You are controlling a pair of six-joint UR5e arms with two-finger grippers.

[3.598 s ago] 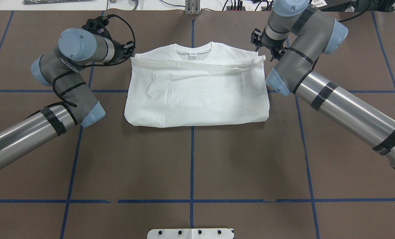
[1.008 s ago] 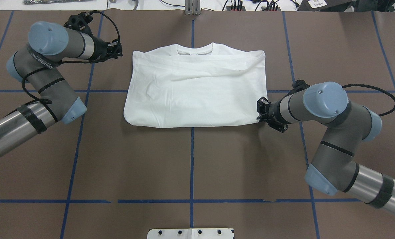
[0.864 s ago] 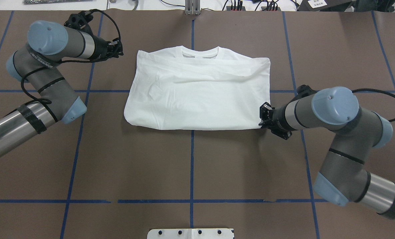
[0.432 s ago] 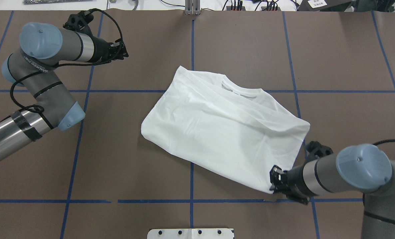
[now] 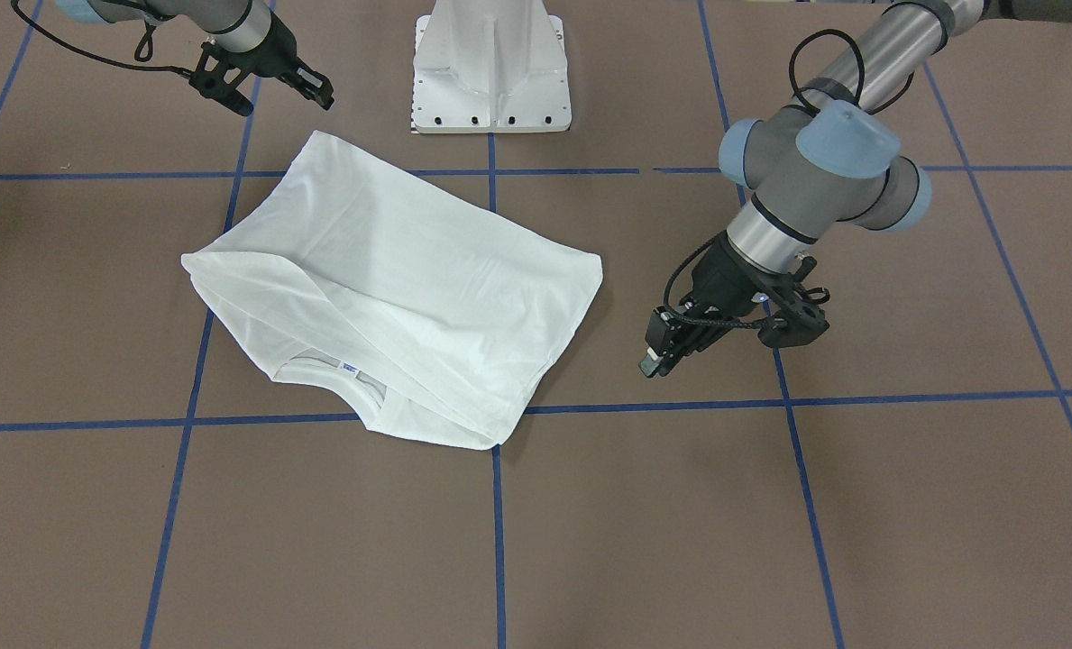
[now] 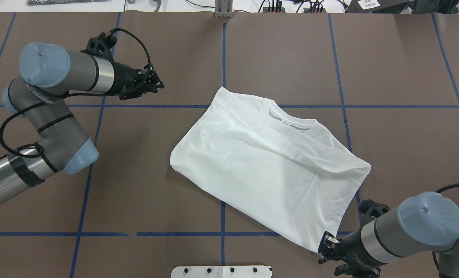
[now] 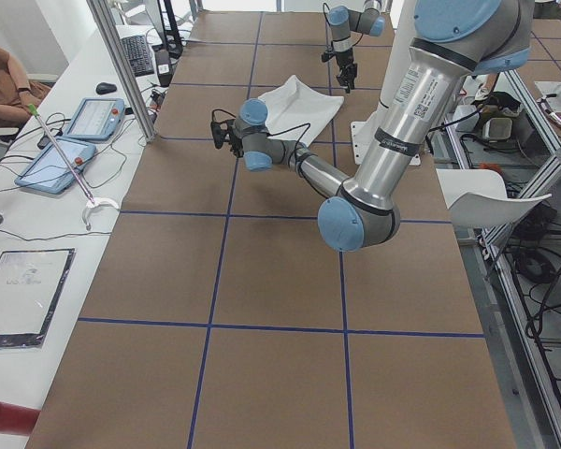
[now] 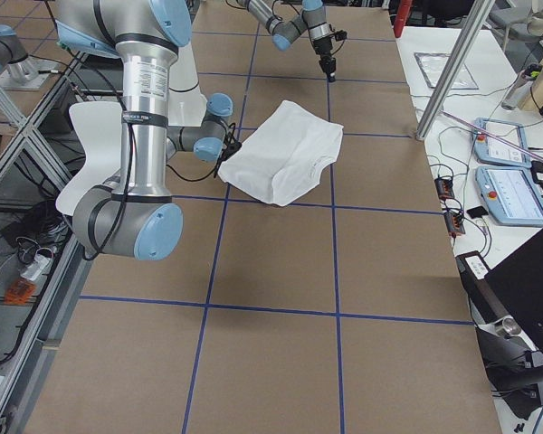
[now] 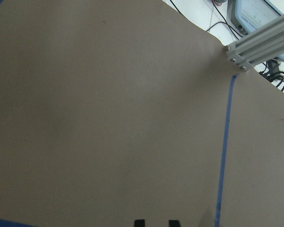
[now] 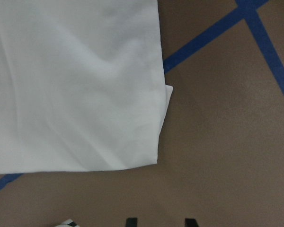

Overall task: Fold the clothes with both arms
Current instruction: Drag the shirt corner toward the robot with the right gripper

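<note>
Folded shirt [image 6: 268,170] laid askew on brown table [image 6: 136,200].
Collar is turned away from the robot. Right gripper [image 6: 326,248] is held spread just beside the near corner, nothing pinched; left gripper [image 6: 159,82] is seen slightly parted, well apart from the cloth.

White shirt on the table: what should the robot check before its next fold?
1. Right tool empty: ok. It is open, and the shirt corner lies just beyond it.
2. Left tool clear of the shirt: ok. It is over bare table.
3. Shirt square to the blue lines: not ok. It lies slanted.
4. Collar uncovered: ok.
5. Shirt flat: ok. Only light wrinkles.
</note>
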